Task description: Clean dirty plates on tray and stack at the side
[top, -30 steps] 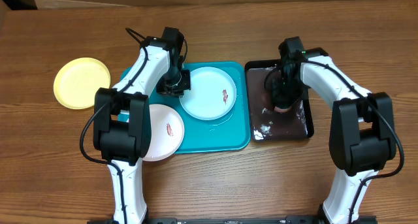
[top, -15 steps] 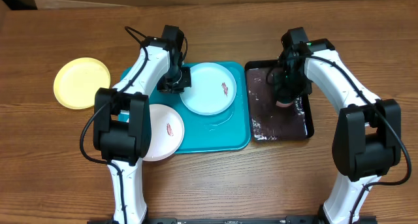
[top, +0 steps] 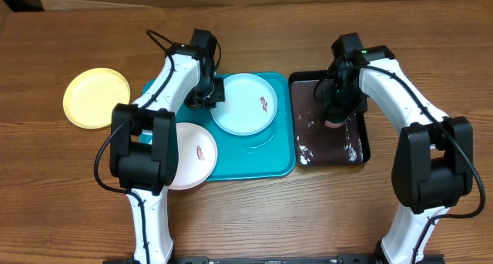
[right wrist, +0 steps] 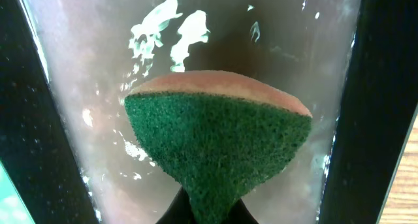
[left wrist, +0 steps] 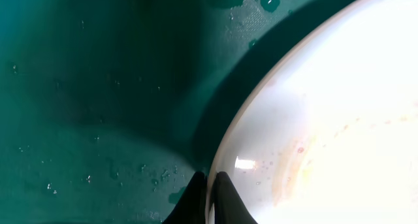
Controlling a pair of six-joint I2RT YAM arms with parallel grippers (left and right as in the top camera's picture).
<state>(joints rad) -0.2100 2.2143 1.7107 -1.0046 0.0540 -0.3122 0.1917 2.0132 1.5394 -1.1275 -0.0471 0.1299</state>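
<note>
Shifted since a second ago: right gripper [top: 337, 110] drawn farther up the black tray [top: 304, 95]; light-blue-rimmed plate [top: 245, 104] nudged slightly up its tray.
Nearest: white plate [top: 192, 155], smeared, overhanging the turquoise tray [top: 254, 160] at its near-left corner, unheld.
Middle: light-blue-rimmed plate, smeared, lying in the tray; left gripper [top: 209, 95] pinched across its left rim, apparently steadying it for scrubbing.
Alongside: right gripper clamped on a green-faced sponge [right wrist: 219, 139], held over the sudsy black tray, probably loading soap; well apart from that plate.
Far left: yellow-green-rimmed plate [top: 96, 98], on the table, off the tray.
</note>
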